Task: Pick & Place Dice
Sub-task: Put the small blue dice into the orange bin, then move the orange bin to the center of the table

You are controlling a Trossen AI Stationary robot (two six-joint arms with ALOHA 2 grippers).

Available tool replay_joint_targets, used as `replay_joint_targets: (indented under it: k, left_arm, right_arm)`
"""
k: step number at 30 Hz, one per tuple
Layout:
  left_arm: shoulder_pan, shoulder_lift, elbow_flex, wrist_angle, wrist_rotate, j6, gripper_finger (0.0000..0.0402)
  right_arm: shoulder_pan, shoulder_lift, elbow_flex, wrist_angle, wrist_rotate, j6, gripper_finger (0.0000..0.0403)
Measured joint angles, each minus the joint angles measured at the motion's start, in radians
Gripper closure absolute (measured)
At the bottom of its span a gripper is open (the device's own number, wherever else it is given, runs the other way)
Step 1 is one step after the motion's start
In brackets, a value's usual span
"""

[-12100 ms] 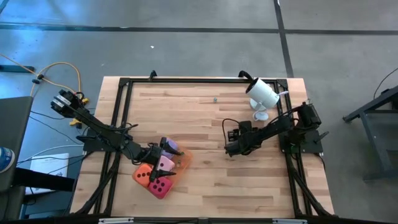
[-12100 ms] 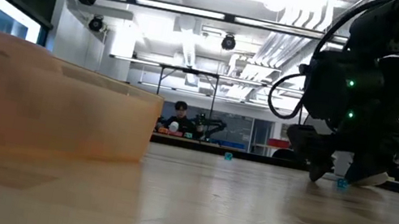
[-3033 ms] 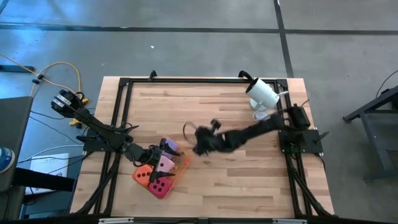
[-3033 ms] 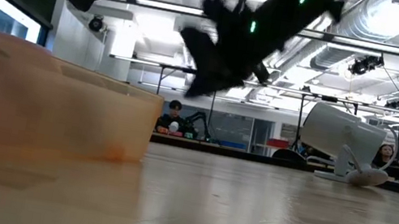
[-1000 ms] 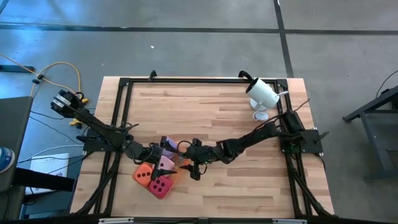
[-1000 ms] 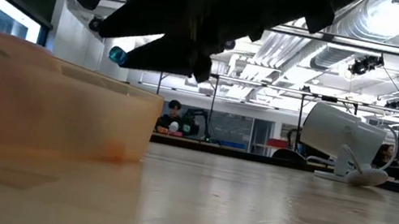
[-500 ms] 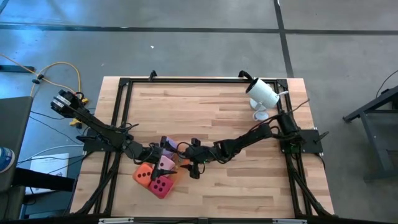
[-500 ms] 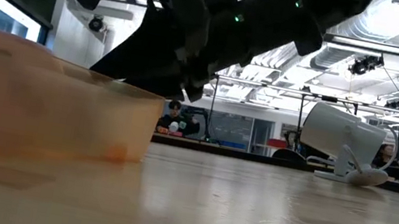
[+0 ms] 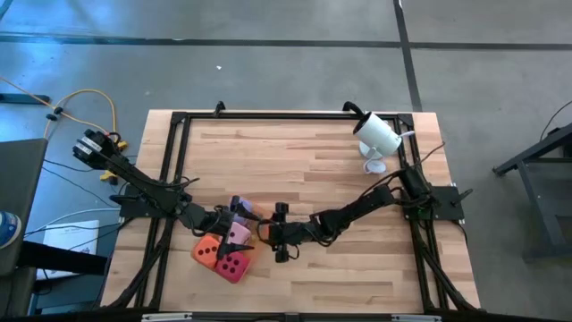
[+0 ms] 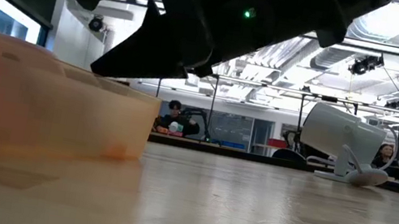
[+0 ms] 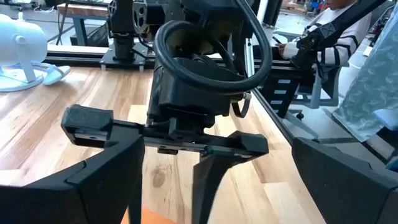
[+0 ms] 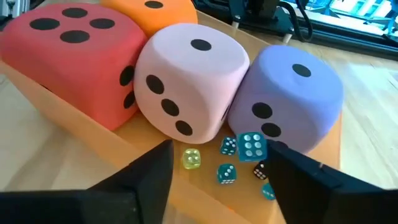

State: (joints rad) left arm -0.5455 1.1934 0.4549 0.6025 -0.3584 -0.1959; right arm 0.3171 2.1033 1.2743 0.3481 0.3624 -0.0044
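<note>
Right gripper (image 12: 217, 163) shifted closer over tray (image 12: 74, 127); jaws spread, empty, above small teal die (image 12: 252, 145); left gripper (image 9: 231, 222) jaws spread.

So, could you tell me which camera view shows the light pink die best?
The right wrist view: the light pink die is large in the frame, pips clear, between the magenta and purple dice. The high view shows it small, partly under the left gripper. The low and left wrist views do not show it.
</note>
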Motion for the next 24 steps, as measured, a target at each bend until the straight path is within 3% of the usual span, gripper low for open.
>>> replay_joint_targets:
  k: [11, 24]
  left_arm:
    - [0.0, 0.0, 0.0, 0.0, 0.0, -0.007, 0.0004]
    - [0.0, 0.0, 0.0, 0.0, 0.0, -0.006, 0.0004]
  right_arm:
    - [-0.006, 0.0, 0.0, -0.002, 0.003, -0.003, 0.0382]
    - [-0.011, 0.0, 0.0, 0.013, 0.04, -0.013, 0.04]
